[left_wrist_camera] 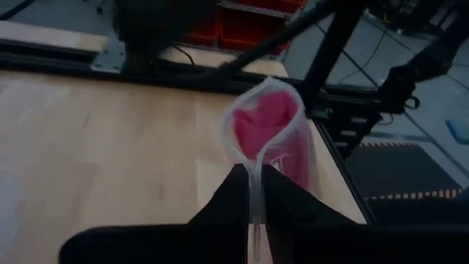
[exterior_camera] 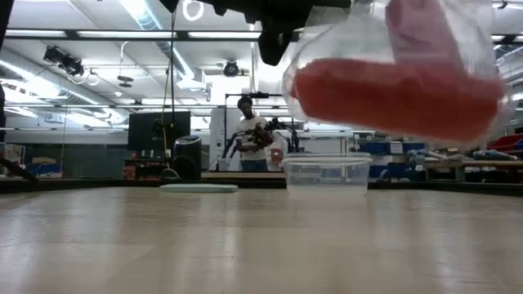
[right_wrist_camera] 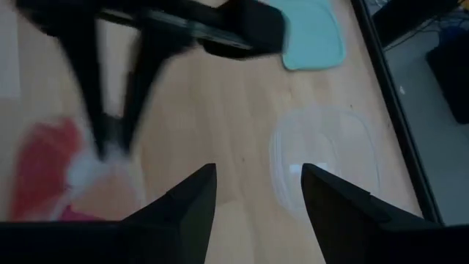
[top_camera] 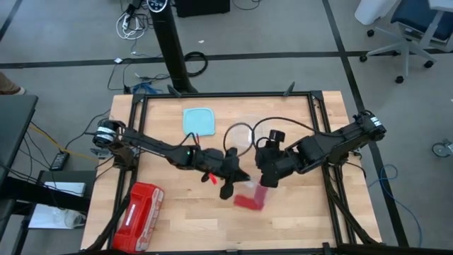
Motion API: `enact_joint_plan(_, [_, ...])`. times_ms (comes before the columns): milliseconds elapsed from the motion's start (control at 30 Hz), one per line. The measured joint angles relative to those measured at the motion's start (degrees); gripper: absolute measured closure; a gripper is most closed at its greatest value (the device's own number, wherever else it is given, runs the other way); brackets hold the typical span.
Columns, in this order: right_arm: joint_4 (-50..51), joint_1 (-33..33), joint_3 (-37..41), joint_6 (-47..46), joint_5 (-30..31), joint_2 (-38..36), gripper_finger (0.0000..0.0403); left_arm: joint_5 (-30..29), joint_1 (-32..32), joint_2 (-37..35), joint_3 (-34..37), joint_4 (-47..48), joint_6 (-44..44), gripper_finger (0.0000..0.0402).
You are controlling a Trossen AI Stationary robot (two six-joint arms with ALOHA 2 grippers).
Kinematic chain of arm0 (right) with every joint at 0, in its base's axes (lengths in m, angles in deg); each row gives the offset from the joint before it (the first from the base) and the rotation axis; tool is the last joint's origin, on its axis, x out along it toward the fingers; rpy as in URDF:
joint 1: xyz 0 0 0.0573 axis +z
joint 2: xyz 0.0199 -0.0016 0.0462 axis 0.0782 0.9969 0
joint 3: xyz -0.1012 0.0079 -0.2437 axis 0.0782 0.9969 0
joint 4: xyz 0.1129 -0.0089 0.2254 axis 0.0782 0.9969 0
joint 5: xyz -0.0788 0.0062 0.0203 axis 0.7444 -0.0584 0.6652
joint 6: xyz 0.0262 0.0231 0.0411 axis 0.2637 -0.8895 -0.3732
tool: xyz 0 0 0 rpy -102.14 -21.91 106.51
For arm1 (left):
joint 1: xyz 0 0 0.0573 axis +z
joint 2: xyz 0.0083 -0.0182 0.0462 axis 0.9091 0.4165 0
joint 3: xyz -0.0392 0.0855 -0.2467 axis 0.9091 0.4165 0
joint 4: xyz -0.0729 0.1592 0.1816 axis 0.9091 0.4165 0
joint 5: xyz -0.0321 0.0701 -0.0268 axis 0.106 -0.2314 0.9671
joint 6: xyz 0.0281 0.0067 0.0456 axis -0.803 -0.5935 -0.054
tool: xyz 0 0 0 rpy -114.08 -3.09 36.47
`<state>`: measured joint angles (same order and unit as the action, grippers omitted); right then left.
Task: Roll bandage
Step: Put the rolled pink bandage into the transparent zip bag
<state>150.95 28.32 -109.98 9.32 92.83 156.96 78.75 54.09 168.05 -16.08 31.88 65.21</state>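
High view: the left gripper (top_camera: pixel 228 185) is seen near the table's centre, its fingers pinched shut on the rim of a clear plastic bag (top_camera: pixel 249 198) that hangs at about 4 o'clock from it. The bandage (top_camera: pixel 248 201), dusky pink-red, is held inside that bag, lifted off the wooden table (top_camera: pixel 297 219). The right gripper (top_camera: pixel 267 177) is positioned just beside the bag at 1 o'clock, jaws half open and holding nothing. A clear container (top_camera: pixel 244 133) sits at 12 o'clock from the bag, with a teal lid (top_camera: pixel 199 120) at 11 o'clock. A red case (top_camera: pixel 138 216) lies at 8 o'clock.
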Motion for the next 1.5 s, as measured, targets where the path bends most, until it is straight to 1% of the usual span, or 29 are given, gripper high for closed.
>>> enact_joint_plan(67, [4.13, 0.62, 0.02, -2.01, -1.73, 0.0, 0.0204, -0.46, -0.62, 0.07, 0.01, 0.14, -0.04, 0.038])
enact_joint_plan(167, [10.34, 2.61, 0.13, -7.33, -6.25, 0.03, 0.0204, -1.88, -1.16, 0.01, 0.01, -0.45, -0.13, 0.038])
enact_joint_plan(267, [12.82, 5.59, 0.89, -11.3, -9.81, 0.08, 0.0204, -2.85, -1.52, 0.01, 0.01, -0.37, -0.94, 0.038])
enact_joint_plan(333, [14.02, 7.73, 1.37, -13.57, -10.24, -0.01, 0.0204, -3.23, -1.69, 0.01, 0.01, -0.58, -1.39, 0.038])
enact_joint_plan(567, [12.57, 10.67, 3.67, -17.43, -10.36, -0.45, 0.0205, -4.15, -1.62, 0.01, 0.01, -0.92, -1.44, 0.038])
enact_joint_plan(667, [9.2, 10.73, 5.87, -17.31, -11.55, -0.45, 0.0206, -4.11, -1.64, 0.01, 0.01, -2.22, -1.47, 0.038])
enact_joint_plan(800, [7.16, 10.73, 8.87, -17.0, -12.62, -0.45, 0.0206, -4.09, -1.63, -0.1, -0.01, -2.49, -1.81, 0.038])
enact_joint_plan(900, [6.14, 10.73, 10.03, -17.0, -12.3, -0.45, 0.0206, -4.1, -1.62, -0.1, -0.01, -2.33, -1.97, 0.038])
enact_joint_plan(1067, [0.77, 10.14, 11.63, -14.56, -11.54, -0.45, 0.0216, -4.61, -1.59, -0.1, -0.06, -2.82, -2.99, 0.038])
enact_joint_plan(1133, [0.64, 9.81, 12.06, -13.81, -11.17, -0.45, 0.0231, -4.66, -1.59, -0.1, -0.06, -2.8, -2.99, 0.038])
enact_joint_plan(1200, [0.82, 9.69, 12.56, -13.52, -10.63, -0.45, 0.0257, -4.68, -1.64, -0.1, -0.06, -2.77, -2.99, 0.038])
enact_joint_plan(1267, [1.24, 9.7, 12.93, -13.43, -10.4, -0.45, 0.0292, -4.78, -1.74, -0.1, -0.06, -2.76, -2.99, 0.038])
enact_joint_plan(1400, [2.98, 9.91, 13.23, -13.25, -10.75, -0.54, 0.0378, -4.81, -1.88, -0.1, -0.06, -2.41, -3.33, 0.038])
enact_joint_plan(1433, [3.26, 10.12, 13.23, -13.26, -10.75, -0.65, 0.039, -4.83, -1.9, -0.1, -0.06, -2.01, -3.78, 0.038])
enact_joint_plan(1500, [3.15, 10.23, 13.23, -13.15, -10.55, -0.78, 0.0392, -4.81, -1.9, -0.1, -0.06, -1.6, -4.45, 0.038])
